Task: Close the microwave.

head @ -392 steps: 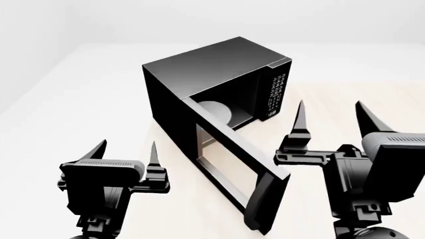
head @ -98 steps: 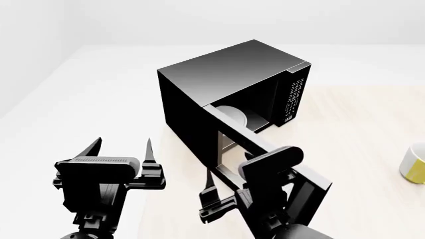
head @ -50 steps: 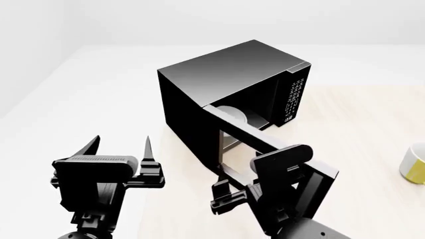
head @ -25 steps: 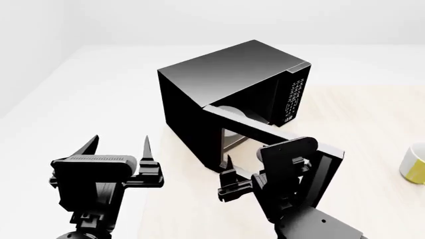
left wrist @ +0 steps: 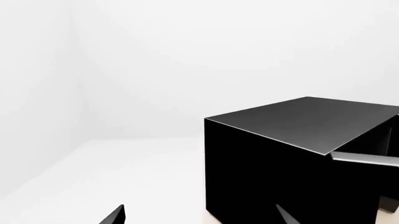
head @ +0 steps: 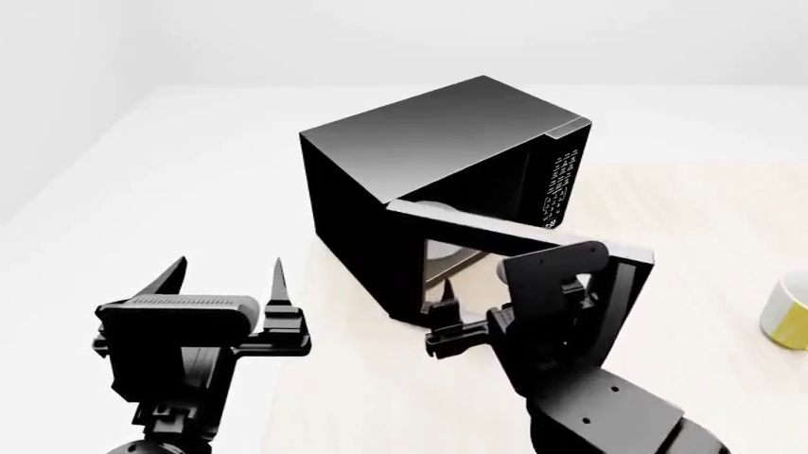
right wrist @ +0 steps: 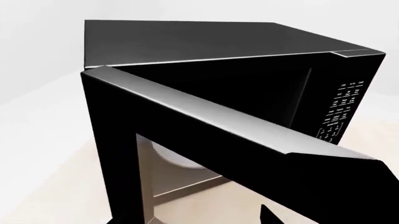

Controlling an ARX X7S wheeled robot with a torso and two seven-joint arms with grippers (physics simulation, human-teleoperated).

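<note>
The black microwave (head: 436,132) stands in the middle of the table. Its windowed door (head: 531,236) is hinged at the left and stands partly open. The white plate (right wrist: 171,161) and the keypad (right wrist: 339,112) show past the door (right wrist: 218,135) in the right wrist view. My right gripper (head: 505,312) is open and sits against the door's outer face near its free edge, holding nothing. Both of its fingertips (head: 445,305) show. My left gripper (head: 223,279) is open and empty, to the left of the microwave (left wrist: 274,163) and apart from it.
A yellow and white mug (head: 789,310) stands at the right edge of the light wooden table (head: 707,218). White floor and walls lie to the left and behind.
My right gripper has moved forward and to the right with the door, which has swung further towards the microwave's front. The left arm has not moved.
</note>
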